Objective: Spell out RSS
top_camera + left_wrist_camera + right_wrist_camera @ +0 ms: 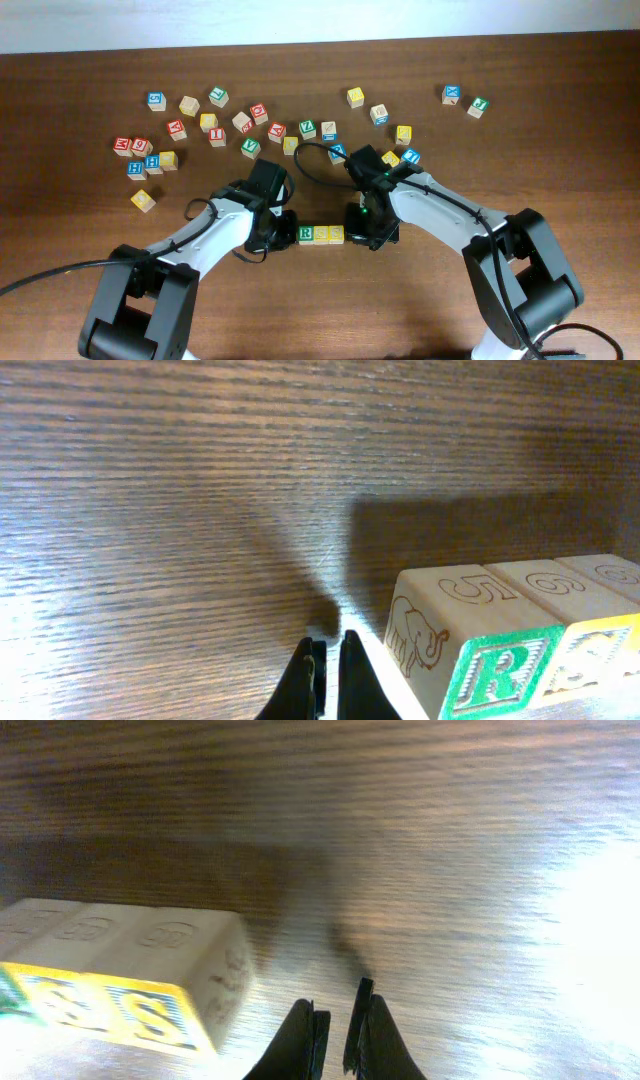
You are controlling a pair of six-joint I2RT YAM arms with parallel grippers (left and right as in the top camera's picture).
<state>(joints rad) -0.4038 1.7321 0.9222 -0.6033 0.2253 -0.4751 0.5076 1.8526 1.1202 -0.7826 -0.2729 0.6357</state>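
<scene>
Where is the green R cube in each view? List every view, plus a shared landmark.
Overhead: green R cube, lower centre, slightly left.
Left wrist: bottom right, R face showing.
Right wrist: left edge, mostly cut off.
Shared landmark: the adjoining yellow S cube.

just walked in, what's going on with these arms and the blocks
An R block and two S blocks sit in a row between the arms, spelling RSS. The left tool is beside the R end and the right tool beside the S end, both closed and empty. Other blocks lie scattered farther back.
</scene>
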